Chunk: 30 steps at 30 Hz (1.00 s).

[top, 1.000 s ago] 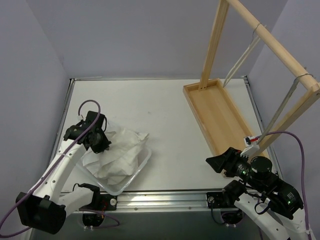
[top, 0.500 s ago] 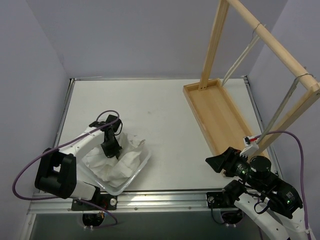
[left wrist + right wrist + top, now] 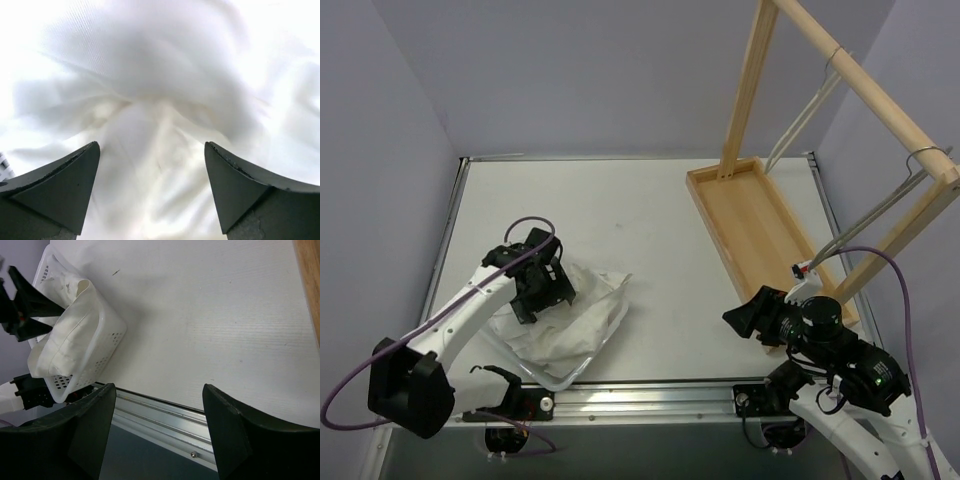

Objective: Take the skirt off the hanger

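Skirt (image 3: 575, 318), white and crumpled, lies heaped in a white perforated basket (image 3: 556, 376) at the near left of the table (image 3: 650, 215). The left gripper (image 3: 542, 288) hovers right over the heap's far left part. In the left wrist view its fingers (image 3: 60, 185) are spread wide with nothing between them, and blurred white cloth fills the gap beyond. The heap's long axis runs diagonally from near left to far right, and its far right corner points out over the basket's rim. The right gripper (image 3: 745, 322) hangs well apart at the near right, beside the wooden tray (image 3: 750, 225), jaws parted and empty. The wire hanger (image 3: 865, 218) hangs from the wooden rack (image 3: 860, 85).
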Each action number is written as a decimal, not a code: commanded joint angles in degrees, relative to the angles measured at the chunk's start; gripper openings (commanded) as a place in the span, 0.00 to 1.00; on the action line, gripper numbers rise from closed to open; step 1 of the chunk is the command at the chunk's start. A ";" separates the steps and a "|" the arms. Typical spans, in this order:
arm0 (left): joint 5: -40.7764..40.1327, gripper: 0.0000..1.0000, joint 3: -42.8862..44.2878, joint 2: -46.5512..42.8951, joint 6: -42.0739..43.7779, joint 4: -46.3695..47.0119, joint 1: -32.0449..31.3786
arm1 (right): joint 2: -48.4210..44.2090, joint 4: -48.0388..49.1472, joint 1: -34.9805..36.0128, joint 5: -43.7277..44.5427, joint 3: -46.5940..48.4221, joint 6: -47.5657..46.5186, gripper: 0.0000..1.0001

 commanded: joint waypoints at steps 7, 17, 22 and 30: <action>-13.63 0.94 16.79 -9.91 -5.63 -16.34 -7.55 | 3.32 3.64 0.15 0.33 -2.22 -0.90 0.73; -9.50 0.94 15.38 -9.49 1.92 -6.42 -15.44 | 4.82 4.16 0.24 3.41 -4.85 0.33 1.00; -7.93 0.94 18.28 -4.47 5.35 1.31 -27.73 | 6.22 3.55 0.24 5.25 -5.65 0.86 1.00; 0.60 0.94 8.55 -11.56 7.29 22.65 -35.93 | -0.97 1.18 0.24 8.33 -6.00 2.61 1.00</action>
